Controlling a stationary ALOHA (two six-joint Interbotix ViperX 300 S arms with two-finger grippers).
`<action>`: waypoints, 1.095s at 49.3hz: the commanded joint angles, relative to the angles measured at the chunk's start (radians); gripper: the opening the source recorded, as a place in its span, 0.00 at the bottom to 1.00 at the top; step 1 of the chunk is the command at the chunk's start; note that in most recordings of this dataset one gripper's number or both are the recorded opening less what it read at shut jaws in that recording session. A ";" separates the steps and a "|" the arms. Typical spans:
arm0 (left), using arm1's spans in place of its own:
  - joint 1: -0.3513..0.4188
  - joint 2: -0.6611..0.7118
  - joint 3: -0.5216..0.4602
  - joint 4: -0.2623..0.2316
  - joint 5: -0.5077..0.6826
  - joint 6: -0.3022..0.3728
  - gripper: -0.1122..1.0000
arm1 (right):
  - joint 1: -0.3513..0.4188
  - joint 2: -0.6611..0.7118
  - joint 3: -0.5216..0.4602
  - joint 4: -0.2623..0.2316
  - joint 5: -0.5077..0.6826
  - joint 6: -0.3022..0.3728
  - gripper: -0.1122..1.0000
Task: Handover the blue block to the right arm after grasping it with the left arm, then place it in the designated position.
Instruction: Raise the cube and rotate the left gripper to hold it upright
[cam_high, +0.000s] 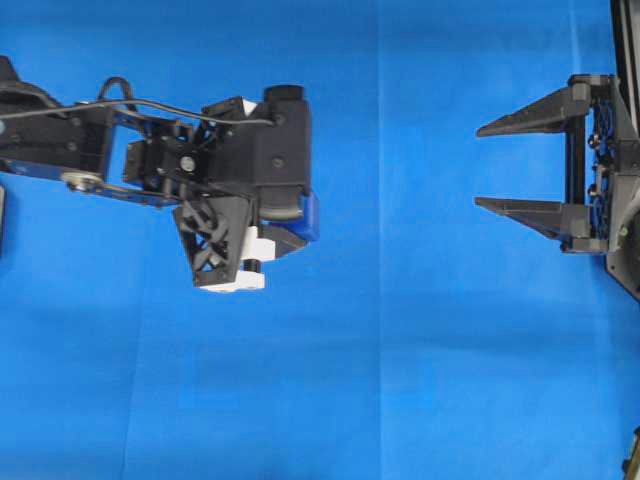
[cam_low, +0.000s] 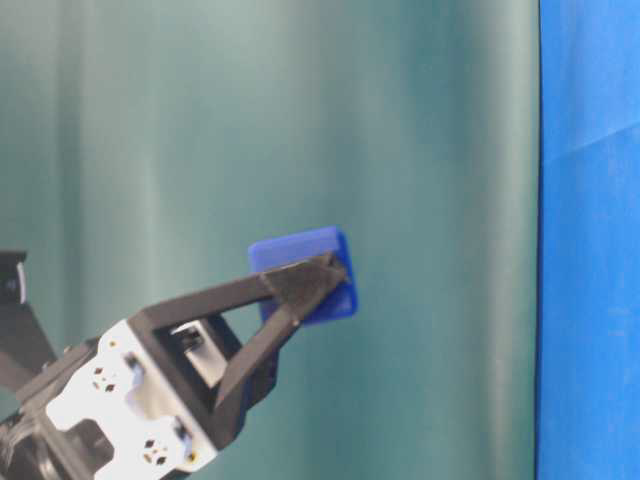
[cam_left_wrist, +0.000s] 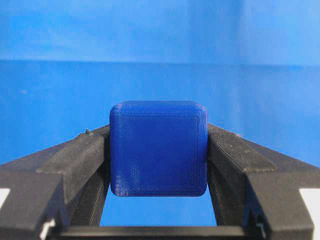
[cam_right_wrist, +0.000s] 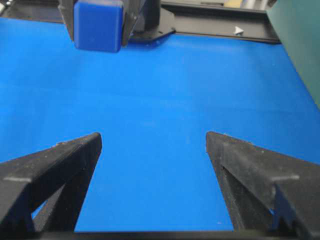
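Blue-clothed bench (cam_high: 400, 380) below, left gripper (cam_left_wrist: 158, 150) is clamping the blue block (cam_left_wrist: 158, 148) mid-frame; right gripper (cam_high: 490, 167) is waiting spread apart at right, handover and placing pending.

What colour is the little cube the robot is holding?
Dark royal blue: the small rounded cube shows best in the left wrist view.

A smooth blue cloth (cam_high: 400, 380) covers the whole work surface.

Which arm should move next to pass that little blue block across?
Probably the left. Its gripper is shut on the blue block, held off the cloth, while the right gripper waits wide open and empty across the gap.
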 joint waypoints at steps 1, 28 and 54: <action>0.002 -0.052 0.018 0.003 -0.069 -0.002 0.54 | 0.000 0.005 -0.020 0.003 -0.008 0.000 0.98; 0.005 -0.261 0.388 -0.002 -0.767 0.038 0.54 | 0.000 0.005 -0.020 0.002 -0.015 -0.002 0.98; 0.020 -0.252 0.465 -0.008 -0.945 0.048 0.54 | -0.002 0.005 -0.021 0.003 -0.015 -0.002 0.98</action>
